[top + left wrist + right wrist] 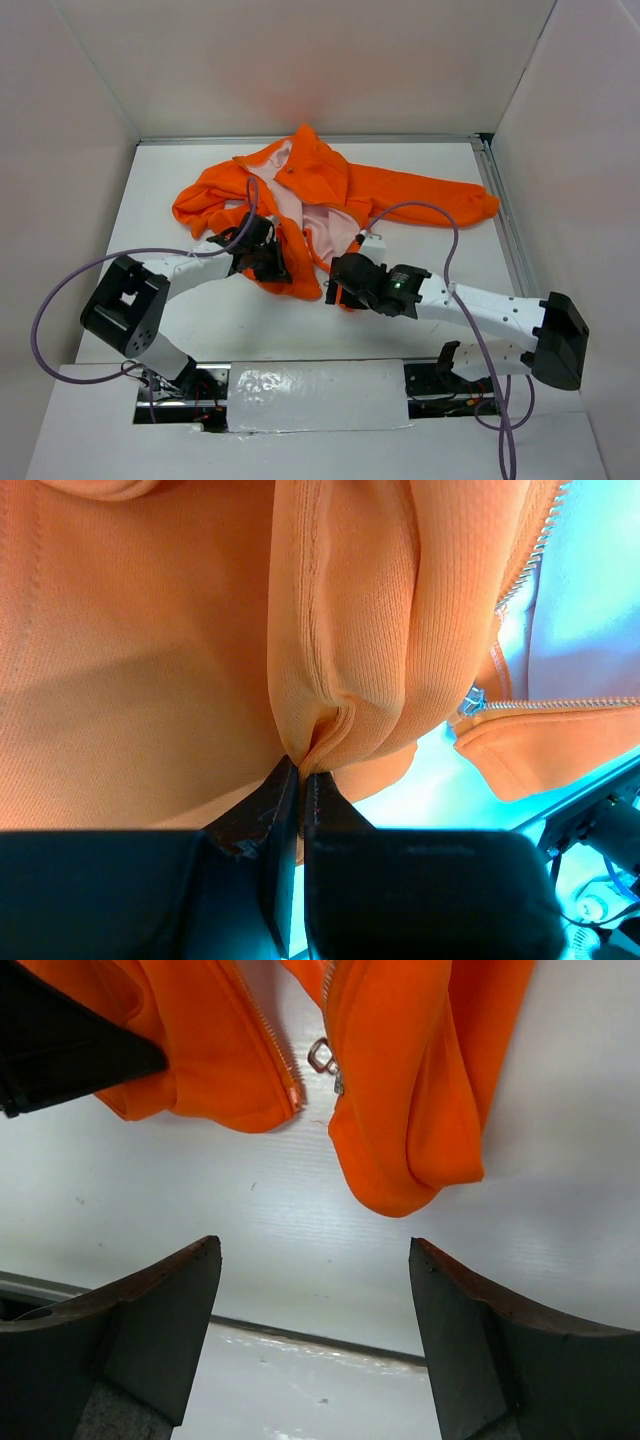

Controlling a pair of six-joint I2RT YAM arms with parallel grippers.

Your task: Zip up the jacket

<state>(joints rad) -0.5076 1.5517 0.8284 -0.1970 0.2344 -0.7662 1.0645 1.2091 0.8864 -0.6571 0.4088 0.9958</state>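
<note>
The orange jacket [330, 185] lies open and crumpled on the white table, with its pale lining showing and one sleeve stretched to the right. My left gripper [275, 265] is shut on a fold of the jacket's left front hem [340, 610]. The zipper slider [472, 700] and its teeth lie just right of that fold. My right gripper [315, 1250] is open and empty. It hovers over bare table just short of the right hem corner [400, 1160]. The metal zipper pull [322, 1057] lies between the two hem corners, beyond the fingertips.
White walls enclose the table [420, 270] on three sides. A metal rail [505, 220] runs along its right edge. Purple cables [60, 290] loop off both arms. A shiny taped patch [315, 395] sits at the near edge between the arm bases.
</note>
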